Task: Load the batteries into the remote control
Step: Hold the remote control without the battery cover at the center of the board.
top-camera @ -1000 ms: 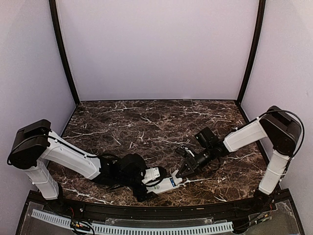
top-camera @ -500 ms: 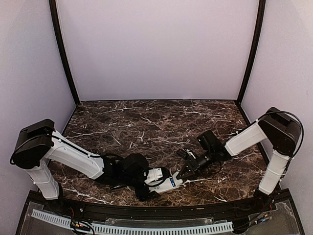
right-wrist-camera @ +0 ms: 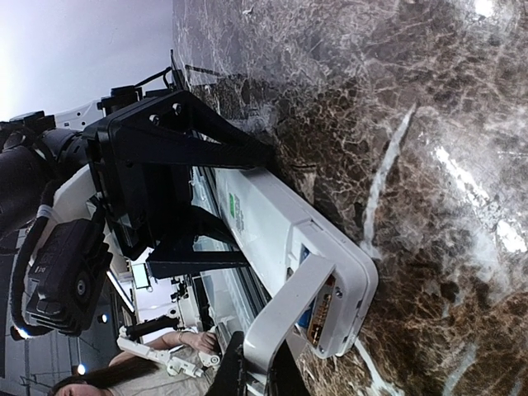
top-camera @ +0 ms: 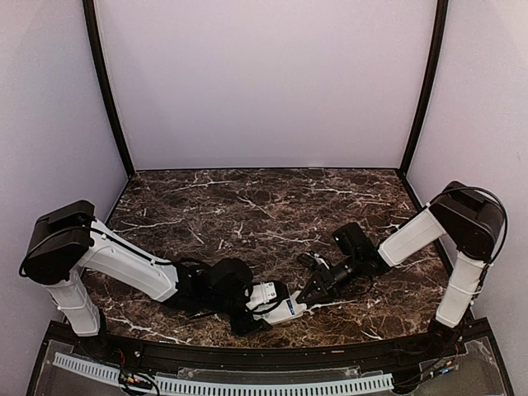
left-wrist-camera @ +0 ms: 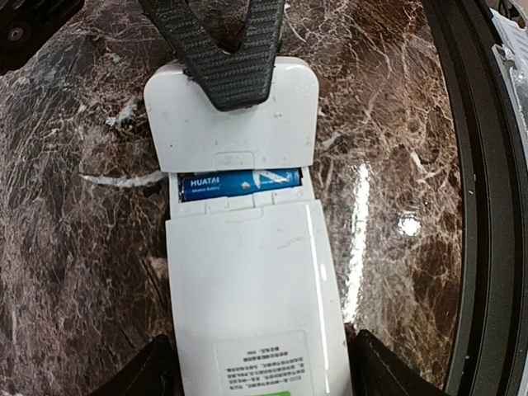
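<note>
Left pincer [left-wrist-camera: 260, 371] narrowed astride remote control [left-wrist-camera: 247, 280], grip uncertain; right pincer [left-wrist-camera: 235, 92] clamped on cover plate [left-wrist-camera: 276, 132]; battery [left-wrist-camera: 239, 183] seated between pincers; likely closing cover next.

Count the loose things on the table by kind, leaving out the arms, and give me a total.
remote control, white: 1
cover plate, white: 1
battery, blue, showing in the open compartment: 1
Total: 3
</note>
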Robot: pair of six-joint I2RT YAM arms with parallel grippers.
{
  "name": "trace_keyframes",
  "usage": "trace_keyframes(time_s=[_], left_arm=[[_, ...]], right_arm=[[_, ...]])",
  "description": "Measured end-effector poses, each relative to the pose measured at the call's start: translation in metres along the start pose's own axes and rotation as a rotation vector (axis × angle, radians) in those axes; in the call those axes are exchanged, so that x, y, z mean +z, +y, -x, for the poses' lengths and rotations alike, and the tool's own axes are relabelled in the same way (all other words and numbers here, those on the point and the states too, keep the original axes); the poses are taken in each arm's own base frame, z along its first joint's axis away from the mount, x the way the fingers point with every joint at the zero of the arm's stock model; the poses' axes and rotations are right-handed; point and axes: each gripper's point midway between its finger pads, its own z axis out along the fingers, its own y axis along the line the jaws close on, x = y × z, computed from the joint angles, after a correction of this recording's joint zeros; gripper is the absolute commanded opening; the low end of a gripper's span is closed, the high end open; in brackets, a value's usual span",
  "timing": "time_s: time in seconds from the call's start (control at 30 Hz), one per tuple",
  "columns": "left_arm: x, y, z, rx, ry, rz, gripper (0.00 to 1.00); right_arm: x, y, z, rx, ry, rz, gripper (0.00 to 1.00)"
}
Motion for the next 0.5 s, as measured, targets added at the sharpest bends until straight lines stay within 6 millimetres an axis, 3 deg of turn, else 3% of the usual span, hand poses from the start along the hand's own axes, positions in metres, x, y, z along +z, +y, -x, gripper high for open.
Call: trace_keyframes(time_s=[0.23,0.5], left_arm=[[0.0,0.0,0.0,0.0,-0.001,0.0,0.72],[0.0,0.0,0.0,0.0,-0.001,0.0,0.71]], right_arm=[[0.0,-0.005,0.0,0.006,-0.009,-0.022,0.16],[-0.004,-0.023,-0.003,0.063,-0.027,-0.128,0.2]])
